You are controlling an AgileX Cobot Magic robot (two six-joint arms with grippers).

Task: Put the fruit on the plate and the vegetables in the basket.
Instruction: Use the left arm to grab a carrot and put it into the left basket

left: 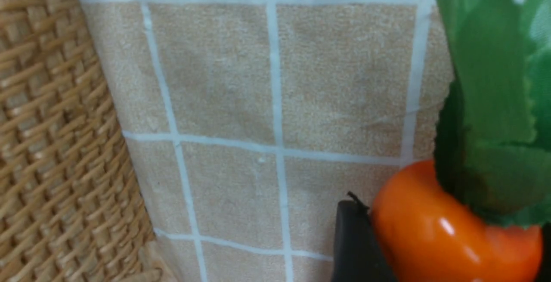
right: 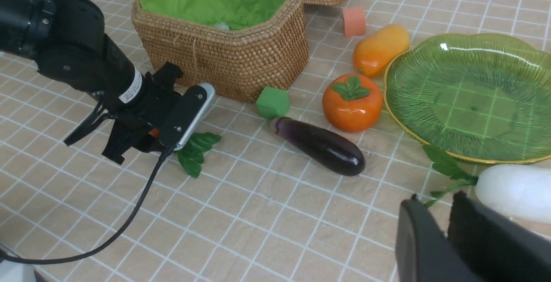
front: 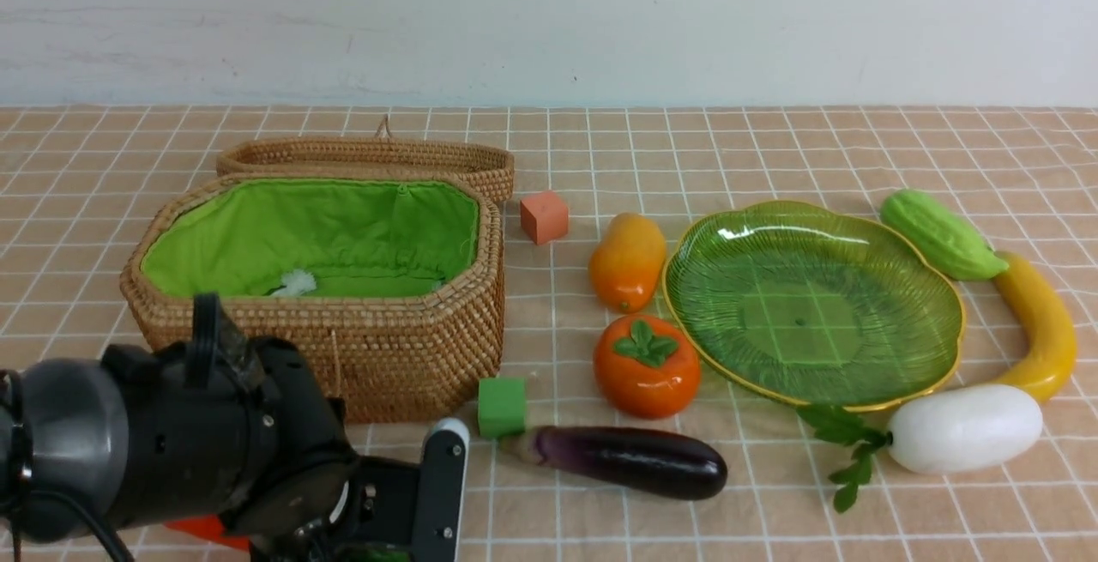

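Front view, left arm (front: 163,442): low at near left, wrist bent down towards the tablecloth (front: 772,159), hiding the carrot save an orange sliver.
Left gripper (right: 146,144): jaws either side of the carrot (left: 447,234), one black finger (left: 355,247) touching it; gripping or not, cannot tell.
Basket (front: 403,347): just beyond, lid (front: 369,154) open behind; white scrap (front: 296,283) inside, unclear.
Eggplant (front: 635,459), persimmon (front: 646,366), mango (front: 628,260): mid-table, left of the plate (front: 935,356).
Gourd (front: 942,234), banana (front: 1042,326), radish (front: 965,427): around its right rim.
Right gripper (right: 443,204): fingers barely parted, holding nothing, bases cut off.
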